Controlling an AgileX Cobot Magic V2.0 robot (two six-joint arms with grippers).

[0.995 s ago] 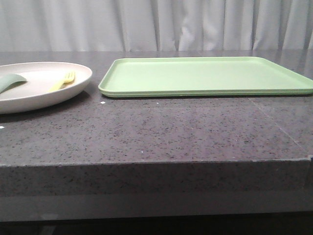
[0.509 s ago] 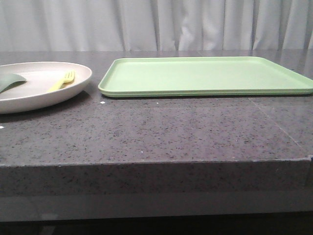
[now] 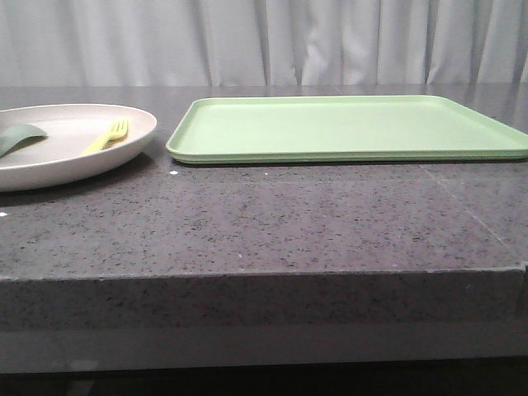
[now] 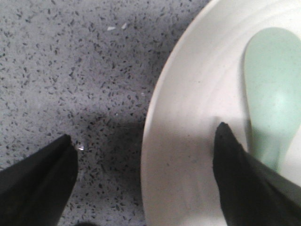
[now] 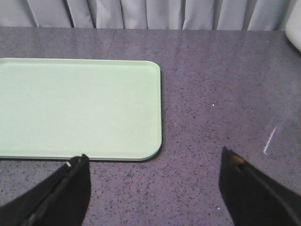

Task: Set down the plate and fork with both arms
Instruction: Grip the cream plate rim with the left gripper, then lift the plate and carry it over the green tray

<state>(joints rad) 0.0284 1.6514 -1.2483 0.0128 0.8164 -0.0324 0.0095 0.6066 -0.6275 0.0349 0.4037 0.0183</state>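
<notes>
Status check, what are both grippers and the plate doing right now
Left gripper open, fingers straddling the plate rim. Right gripper open, over table by tray. Fork and spoon lying in plate.

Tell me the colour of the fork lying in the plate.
Pale yellow; the fork shows best in the front view, resting in the cream-white plate.

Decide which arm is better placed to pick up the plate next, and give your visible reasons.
Left. Its open claw already straddles the plate rim, one finger over the dish, one over the table. The right claw hangs open near the green tray.
</notes>
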